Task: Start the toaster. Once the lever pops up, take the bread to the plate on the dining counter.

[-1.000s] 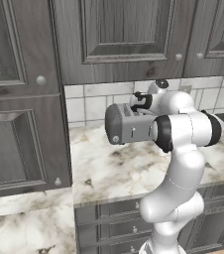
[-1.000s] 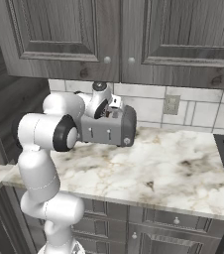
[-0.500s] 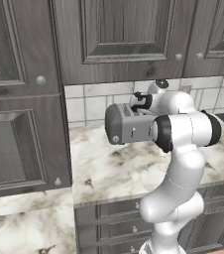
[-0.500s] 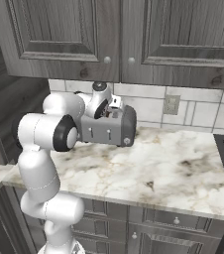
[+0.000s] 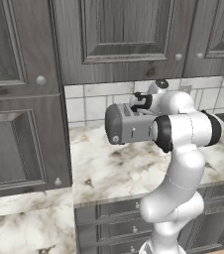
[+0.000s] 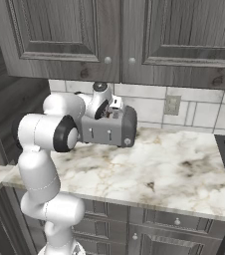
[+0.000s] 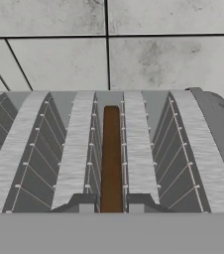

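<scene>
Bread (image 7: 111, 158): thin brown slice standing on edge in the middle slot of the toaster (image 5: 129, 124), which sits at the back of the marble worktop (image 6: 184, 169) against the tiled wall (image 7: 109, 44). Gripper (image 7: 111, 203): poised directly over the slots, its two dark fingertips drawn close on either side of the slice's near edge, apparently pinching it. Status, as judged: slice not yet lifted out; extraction and carriage to the plate remain.

Even, soft rendered light, faint shadows, no glare, slightly pixelated edges
</scene>
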You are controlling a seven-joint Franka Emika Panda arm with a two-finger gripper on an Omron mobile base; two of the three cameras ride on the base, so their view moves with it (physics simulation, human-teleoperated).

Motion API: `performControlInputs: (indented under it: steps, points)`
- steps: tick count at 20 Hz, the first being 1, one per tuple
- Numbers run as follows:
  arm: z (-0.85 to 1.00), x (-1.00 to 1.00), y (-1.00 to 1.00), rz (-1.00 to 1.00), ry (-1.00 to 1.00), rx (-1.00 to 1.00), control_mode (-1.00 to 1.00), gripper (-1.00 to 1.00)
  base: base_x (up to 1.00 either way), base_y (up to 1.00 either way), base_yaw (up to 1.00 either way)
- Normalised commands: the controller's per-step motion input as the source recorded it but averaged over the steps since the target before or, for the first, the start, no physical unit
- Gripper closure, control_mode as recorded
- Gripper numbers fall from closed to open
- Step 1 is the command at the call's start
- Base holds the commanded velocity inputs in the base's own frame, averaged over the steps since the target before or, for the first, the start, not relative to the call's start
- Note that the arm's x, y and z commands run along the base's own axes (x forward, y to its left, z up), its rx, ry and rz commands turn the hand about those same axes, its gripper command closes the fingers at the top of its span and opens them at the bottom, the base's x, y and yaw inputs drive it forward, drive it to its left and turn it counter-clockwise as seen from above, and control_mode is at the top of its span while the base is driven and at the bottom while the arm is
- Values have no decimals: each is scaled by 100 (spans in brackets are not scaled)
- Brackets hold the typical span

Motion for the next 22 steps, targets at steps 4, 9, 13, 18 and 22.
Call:
performControlInputs:
  steps: [4,9,13,18,22]
  points:
    - [0,0,0,0,0,0,-100,100,0,0,0]
    - [0,0,0,0,0,0,-100,100,0,0,0]
    - [0,0,0,0,0,0,-100,100,0,0,0]
    - [0,-4,0,0,-2,0,-100,100,0,0,0]
    - [0,0,0,0,-10,0,-100,100,0,0,0]
